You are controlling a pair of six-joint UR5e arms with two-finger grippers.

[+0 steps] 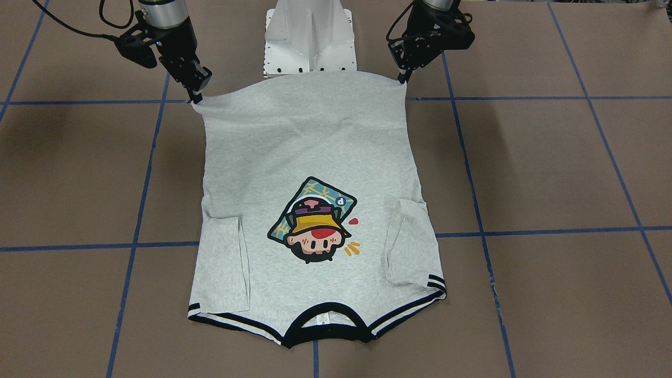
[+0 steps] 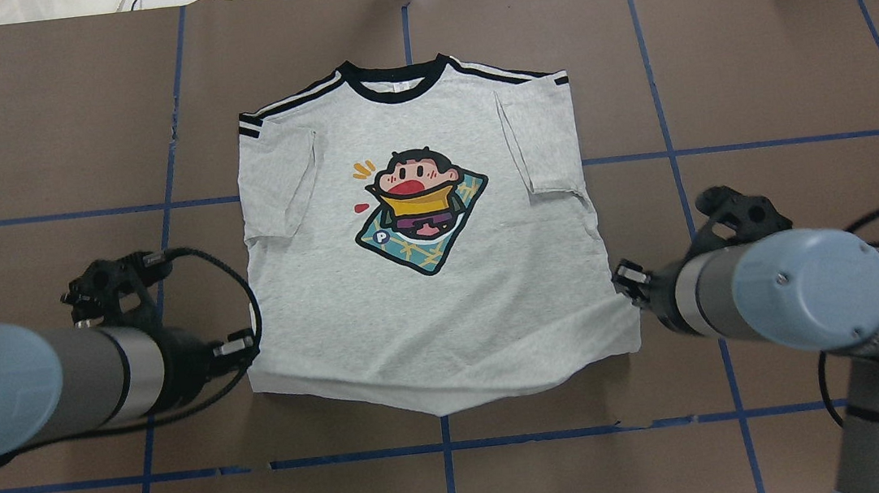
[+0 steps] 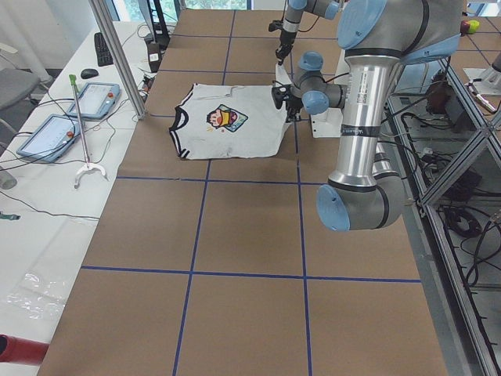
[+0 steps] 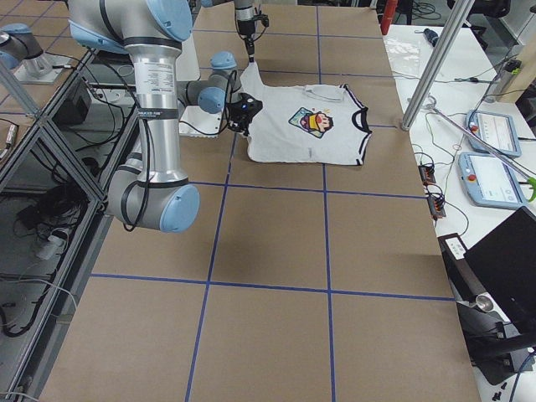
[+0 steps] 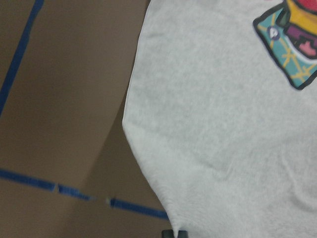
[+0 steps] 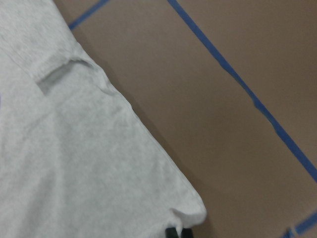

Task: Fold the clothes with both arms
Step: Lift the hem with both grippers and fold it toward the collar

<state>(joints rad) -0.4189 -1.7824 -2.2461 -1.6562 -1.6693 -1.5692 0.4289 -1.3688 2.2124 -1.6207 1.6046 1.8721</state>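
t-shirt [image 1: 315, 147] hem corners in closed jaws

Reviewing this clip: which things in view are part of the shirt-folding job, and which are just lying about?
In the job: T-shirt, print up, sleeves folded in; left gripper and right gripper, each pinching a hem corner.
Not part of it: white pedestal base; two screen pendants and keyboard on the side bench.

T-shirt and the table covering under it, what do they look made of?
T-shirt: apparently soft knit jersey, matte heather grey, finely flecked, limply creased; its collar seems a black knit band. Table covering: probably brown paper or card, matte and flat.
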